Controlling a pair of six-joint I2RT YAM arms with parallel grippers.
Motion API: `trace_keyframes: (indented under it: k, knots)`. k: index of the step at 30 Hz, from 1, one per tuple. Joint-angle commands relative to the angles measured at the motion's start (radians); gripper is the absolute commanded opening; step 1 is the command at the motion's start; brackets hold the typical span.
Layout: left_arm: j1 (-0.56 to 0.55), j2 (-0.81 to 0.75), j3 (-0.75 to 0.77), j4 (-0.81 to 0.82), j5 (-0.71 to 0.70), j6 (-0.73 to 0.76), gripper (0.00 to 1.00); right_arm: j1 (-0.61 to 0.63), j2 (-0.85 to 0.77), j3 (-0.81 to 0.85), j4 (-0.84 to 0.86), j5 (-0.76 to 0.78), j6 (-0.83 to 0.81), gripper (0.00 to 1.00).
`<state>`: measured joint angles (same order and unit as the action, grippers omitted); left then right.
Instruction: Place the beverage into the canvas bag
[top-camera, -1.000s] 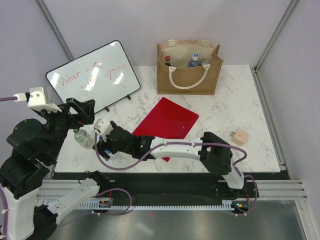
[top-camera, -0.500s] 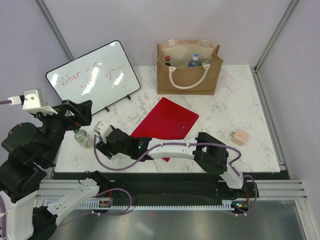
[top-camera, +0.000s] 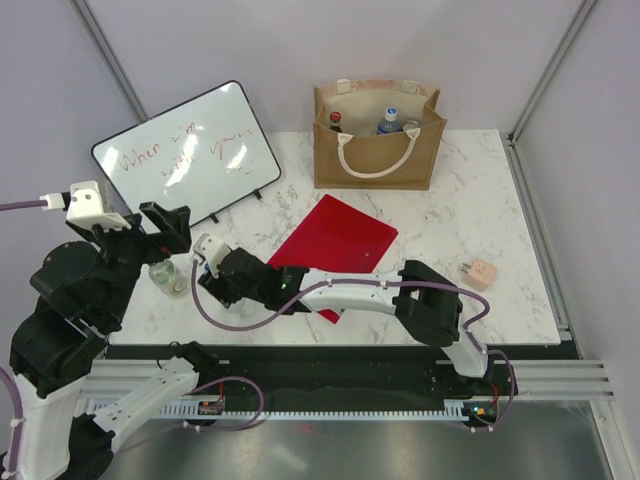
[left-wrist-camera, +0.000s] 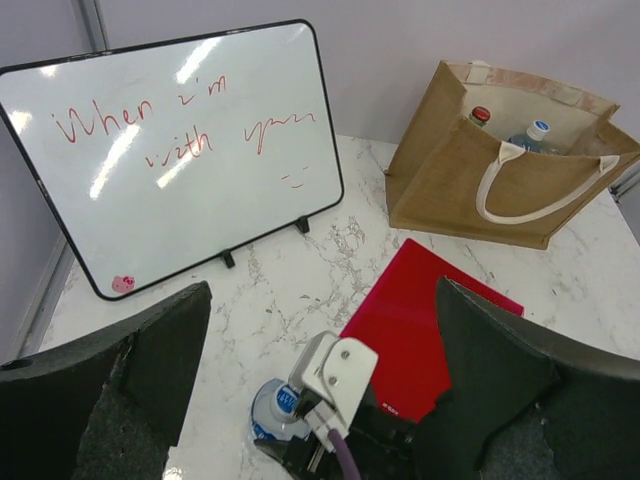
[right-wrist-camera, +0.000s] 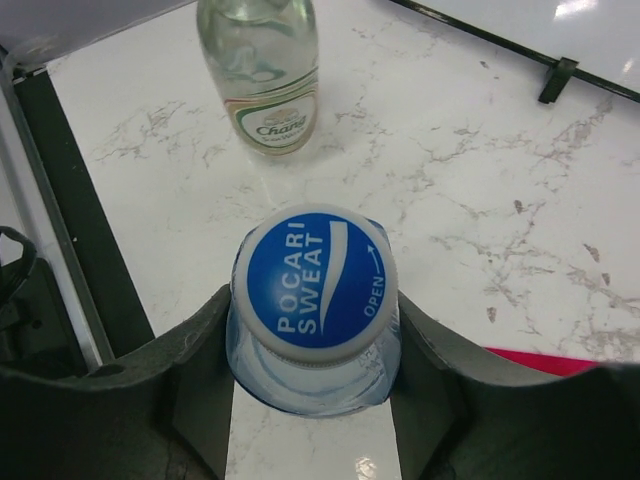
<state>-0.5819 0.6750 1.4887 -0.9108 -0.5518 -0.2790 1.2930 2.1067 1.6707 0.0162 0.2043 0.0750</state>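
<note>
The beverage is a clear plastic bottle with a blue Pocari Sweat cap (right-wrist-camera: 315, 280), standing upright on the marble near the table's front left. My right gripper (right-wrist-camera: 315, 350) is shut on its neck just under the cap, one finger on each side. From above, the right gripper (top-camera: 207, 283) covers most of it; in the left wrist view the bottle (left-wrist-camera: 272, 412) shows beneath the right wrist. The canvas bag (top-camera: 378, 150) stands open at the back centre, with bottles inside. My left gripper (left-wrist-camera: 322, 300) hangs open above the front left, holding nothing.
A green-tinted glass bottle (right-wrist-camera: 262, 70) stands just left of the held one, also seen as the glass bottle (top-camera: 165, 278) from above. A red folder (top-camera: 335, 245) lies mid-table, a whiteboard (top-camera: 185, 150) leans at the back left, and a small pink box (top-camera: 481, 272) sits right.
My right gripper has closed from wide open onto the bottle's neck. The left arm has shifted a little, its gripper still open.
</note>
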Motion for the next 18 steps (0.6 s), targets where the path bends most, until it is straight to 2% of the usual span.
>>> trace_keyframes:
  k: [1, 9, 14, 18]
  knots:
    - [0.001, -0.012, -0.015, 0.024, -0.036, 0.021, 0.99, -0.085, -0.157, 0.076, 0.082, -0.011, 0.019, 0.22]
    - [0.002, -0.015, -0.07, 0.053, 0.044, -0.002, 0.99, -0.243, -0.231, 0.211, 0.007, -0.039, 0.011, 0.17]
    - [0.002, -0.022, -0.181, 0.118, 0.173, -0.014, 0.99, -0.351, -0.206, 0.43, -0.119, 0.023, -0.036, 0.15]
    - [0.001, -0.002, -0.266, 0.164, 0.262, -0.026, 0.98, -0.454, -0.185, 0.537, -0.122, 0.061, -0.096, 0.14]
